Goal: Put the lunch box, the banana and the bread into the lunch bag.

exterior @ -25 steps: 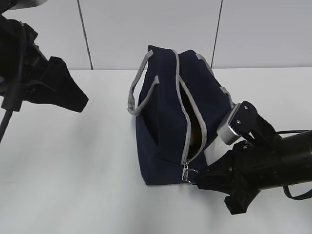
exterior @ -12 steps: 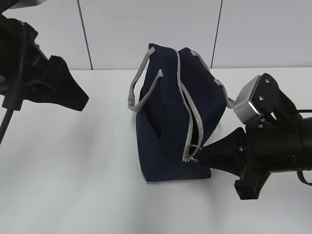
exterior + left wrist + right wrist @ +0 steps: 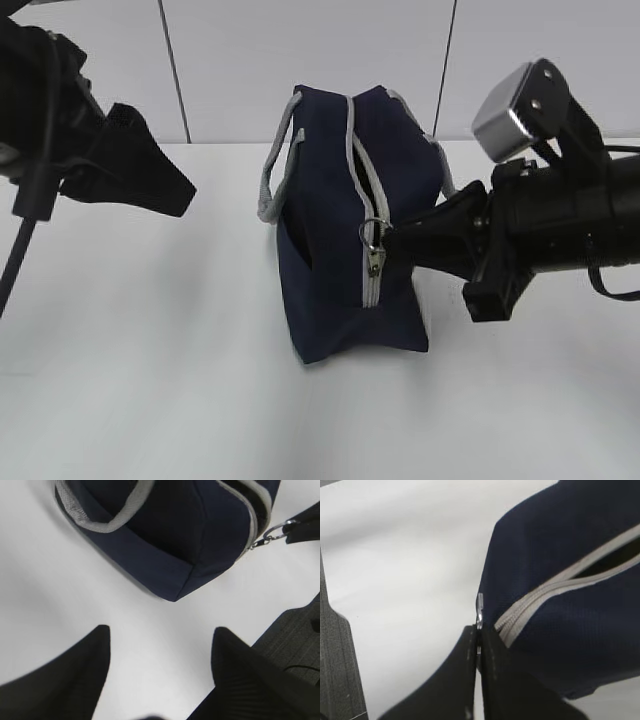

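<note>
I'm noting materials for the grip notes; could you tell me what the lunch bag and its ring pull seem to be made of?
The lunch bag looks like matte navy woven fabric, with visible weave and soft folds. Its ring pull appears to be thin shiny metal, silvery with glints.

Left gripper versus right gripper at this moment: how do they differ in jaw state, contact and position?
The left gripper has its jaws open and empty; the right gripper is shut on the zipper pull. The left gripper hovers above the table, apart from the lunch bag; the right gripper is close to the bag's zippered end. Both are black, with tapered fingers.
</note>
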Action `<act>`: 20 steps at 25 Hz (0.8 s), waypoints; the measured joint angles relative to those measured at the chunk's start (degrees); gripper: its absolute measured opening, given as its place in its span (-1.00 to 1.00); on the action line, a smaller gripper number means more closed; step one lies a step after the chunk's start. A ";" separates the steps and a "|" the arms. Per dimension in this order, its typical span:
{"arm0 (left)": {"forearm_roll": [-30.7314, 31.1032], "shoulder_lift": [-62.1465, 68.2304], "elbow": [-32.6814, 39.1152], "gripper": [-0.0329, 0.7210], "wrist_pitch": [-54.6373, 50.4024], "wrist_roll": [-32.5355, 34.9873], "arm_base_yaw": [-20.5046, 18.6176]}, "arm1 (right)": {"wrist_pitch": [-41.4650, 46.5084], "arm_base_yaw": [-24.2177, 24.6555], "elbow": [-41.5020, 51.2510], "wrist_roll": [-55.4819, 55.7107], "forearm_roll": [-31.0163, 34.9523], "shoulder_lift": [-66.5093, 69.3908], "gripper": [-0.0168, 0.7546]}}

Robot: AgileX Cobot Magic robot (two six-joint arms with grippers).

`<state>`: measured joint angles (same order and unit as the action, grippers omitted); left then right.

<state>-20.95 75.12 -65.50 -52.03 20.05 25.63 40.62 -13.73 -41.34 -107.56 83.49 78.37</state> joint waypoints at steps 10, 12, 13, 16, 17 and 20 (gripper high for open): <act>-3.57 -1.08 0.00 0.27 3.76 2.44 0.00 | 1.52 0.00 -6.12 3.73 -1.11 0.00 -0.96; -4.67 -1.08 0.00 0.27 3.81 2.96 0.00 | 1.74 0.00 -7.28 4.08 -1.33 0.00 -0.96; -5.13 -1.08 0.00 0.27 3.88 3.29 0.00 | 1.74 0.00 -7.51 4.08 -1.43 0.00 -0.96; -6.52 -1.08 0.00 0.27 4.03 4.39 0.00 | 1.64 0.00 -8.98 4.20 -1.57 0.00 -0.96; -6.80 -1.08 0.00 0.27 4.18 4.39 0.00 | 1.51 0.00 -9.15 4.30 -1.57 0.00 -0.96; -7.35 -1.08 0.00 0.27 5.34 4.59 0.00 | 0.50 0.00 -9.64 4.27 -0.26 0.00 -0.96</act>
<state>-28.30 74.04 -65.50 -46.69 24.65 25.63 41.11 -13.73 -50.99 -103.28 83.23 78.37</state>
